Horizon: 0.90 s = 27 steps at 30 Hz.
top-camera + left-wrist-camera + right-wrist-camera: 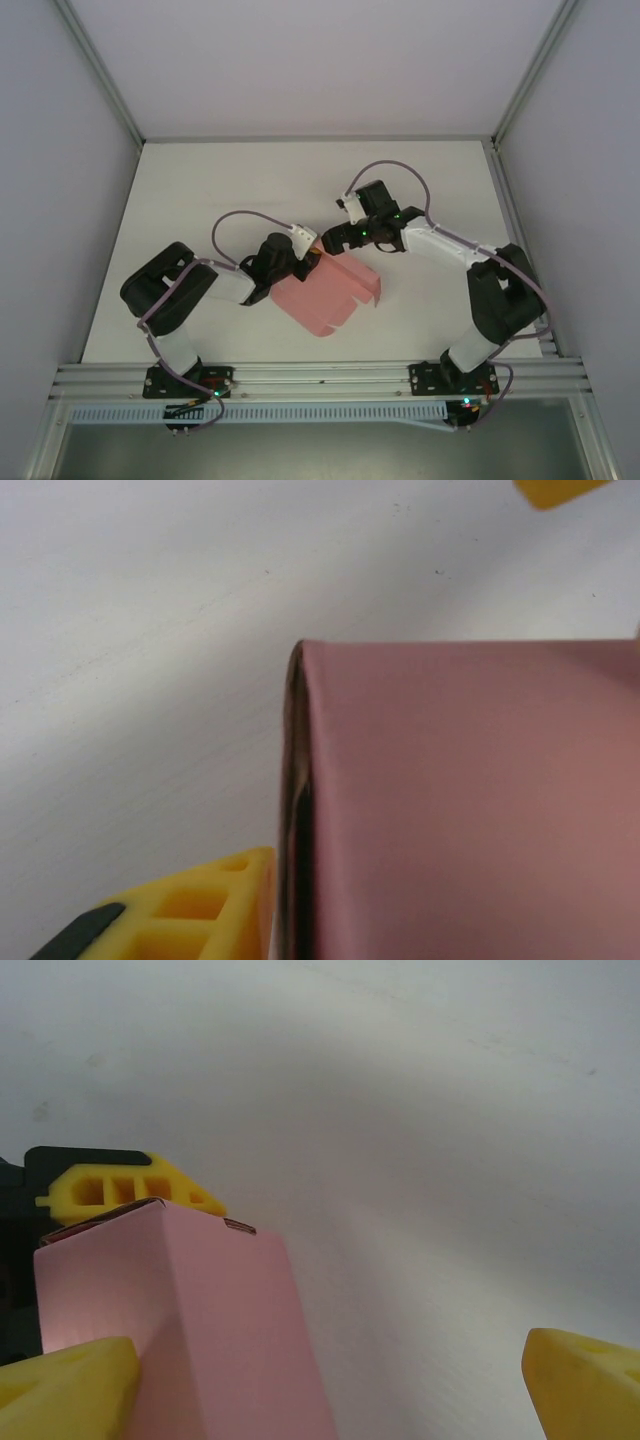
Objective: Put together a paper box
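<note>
The paper box [325,295] is seen lying on the white table [200,190], near its middle and between the two arms. It is made of plain pink card. From above, a broad flat panel with a rounded near corner is shown, and an upright wall is raised along its right side.

The left gripper [306,252] is placed at the far left corner of the box, and the right gripper [330,240] is held just beside it at the far edge. The two are almost met above the card.

In the left wrist view, the pink card [470,800] is seen close up, with a folded edge running down the frame. The left gripper [400,680] is partly open. One of its yellow fingers [200,910] is pressed against that folded edge, and the other is kept apart from the card, with bare table between them (only its tip is caught at the top of the frame).

In the right wrist view, the box [190,1330] is shown as a raised pink corner, and a yellow finger of the left gripper [130,1190] is set against its far edge. The right gripper [330,1380] is opened wide, and nothing is clamped in it. Its left finger [70,1385] is overlapped by the pink card, though contact cannot be judged.
</note>
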Tool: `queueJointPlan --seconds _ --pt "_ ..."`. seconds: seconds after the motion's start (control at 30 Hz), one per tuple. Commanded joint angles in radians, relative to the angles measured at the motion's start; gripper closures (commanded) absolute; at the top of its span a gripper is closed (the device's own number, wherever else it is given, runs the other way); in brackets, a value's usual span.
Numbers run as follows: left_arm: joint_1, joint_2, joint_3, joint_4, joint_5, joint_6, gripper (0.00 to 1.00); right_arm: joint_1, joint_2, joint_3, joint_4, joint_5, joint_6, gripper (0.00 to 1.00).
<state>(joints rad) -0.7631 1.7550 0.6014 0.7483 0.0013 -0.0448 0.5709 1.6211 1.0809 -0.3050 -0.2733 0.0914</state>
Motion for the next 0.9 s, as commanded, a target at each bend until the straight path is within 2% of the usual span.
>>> queueJointPlan --seconds 0.0,0.13,0.33,0.57,0.63,0.7,0.87 --pt "0.006 0.017 0.017 0.031 -0.001 0.005 0.69 -0.006 0.042 0.019 -0.035 -0.019 0.022 0.02" --pt "0.006 0.035 0.027 0.021 -0.004 0.010 0.70 -0.005 0.067 -0.007 -0.037 -0.002 0.034 0.03" --pt "0.008 0.046 0.032 0.025 -0.008 0.007 0.75 -0.005 0.077 -0.080 -0.047 0.100 0.016 0.04" --pt "0.007 0.057 0.064 0.018 -0.048 -0.010 0.78 -0.005 0.055 -0.086 -0.049 0.129 -0.026 0.03" --pt "0.008 0.065 0.070 0.025 -0.071 -0.022 0.84 -0.005 0.029 -0.094 -0.032 0.121 -0.040 0.03" --pt "0.008 0.069 0.081 0.016 -0.124 -0.039 1.00 -0.004 -0.010 -0.093 0.000 0.103 -0.038 0.02" --pt "0.007 0.012 0.082 -0.014 -0.269 -0.075 1.00 -0.005 -0.196 -0.098 0.161 0.148 -0.017 0.00"
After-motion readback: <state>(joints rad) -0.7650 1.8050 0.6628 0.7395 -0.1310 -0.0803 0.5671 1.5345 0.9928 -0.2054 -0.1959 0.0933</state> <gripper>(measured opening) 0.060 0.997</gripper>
